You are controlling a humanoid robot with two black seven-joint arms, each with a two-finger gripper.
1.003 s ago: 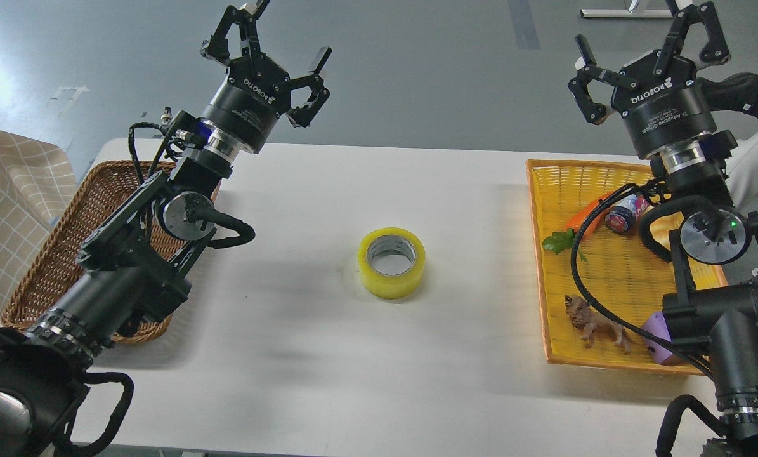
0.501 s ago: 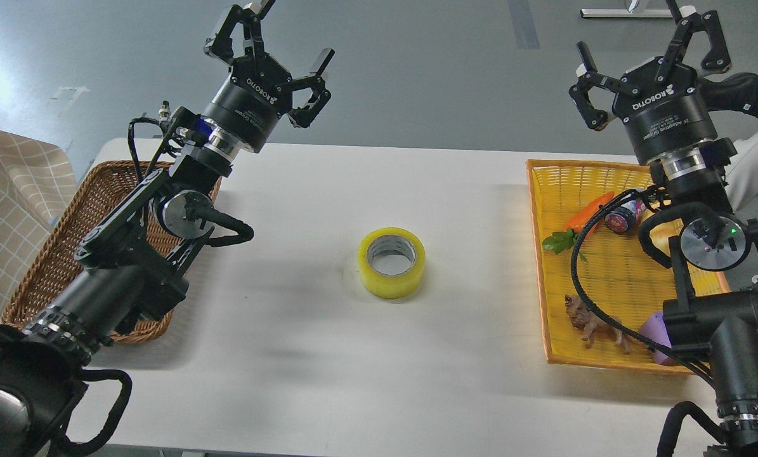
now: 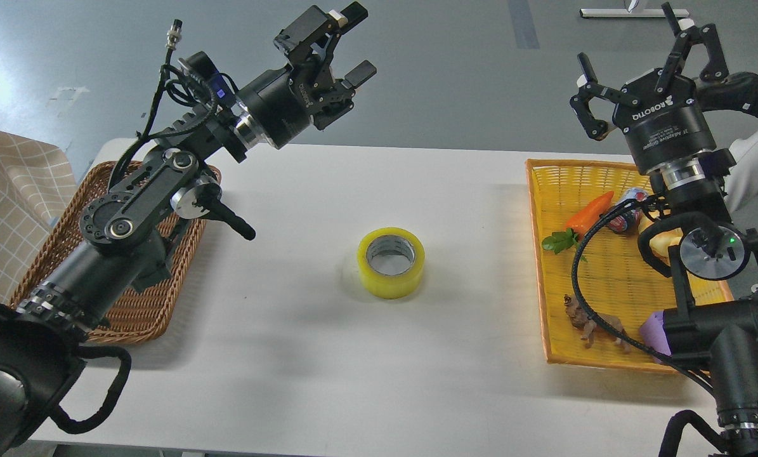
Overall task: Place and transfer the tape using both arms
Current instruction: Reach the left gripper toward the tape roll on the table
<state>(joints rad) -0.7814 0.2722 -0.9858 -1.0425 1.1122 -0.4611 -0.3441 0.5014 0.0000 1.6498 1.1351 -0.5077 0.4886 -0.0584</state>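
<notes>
The tape point(image 3: 391, 262), a yellow roll with a grey-white core, lies flat on the white table point(image 3: 353, 368) near its middle. My left gripper point(image 3: 348, 43) is open and empty, raised above the table's far edge, up and to the left of the tape and pointing right. My right gripper point(image 3: 645, 66) is open and empty, raised above the far end of the yellow tray, well to the right of the tape. Neither gripper touches the tape.
A brown wicker basket point(image 3: 55, 254) sits at the table's left under my left arm. A yellow tray point(image 3: 556, 304) at the right holds a carrot toy point(image 3: 588, 214), a small can point(image 3: 626, 212), a lion figure point(image 3: 591, 324) and a purple object point(image 3: 653, 330).
My left arm has swung and turned, so its gripper moved right and now points up and to the right, out past the table's far edge. My right gripper has barely shifted. The tape has not moved.
</notes>
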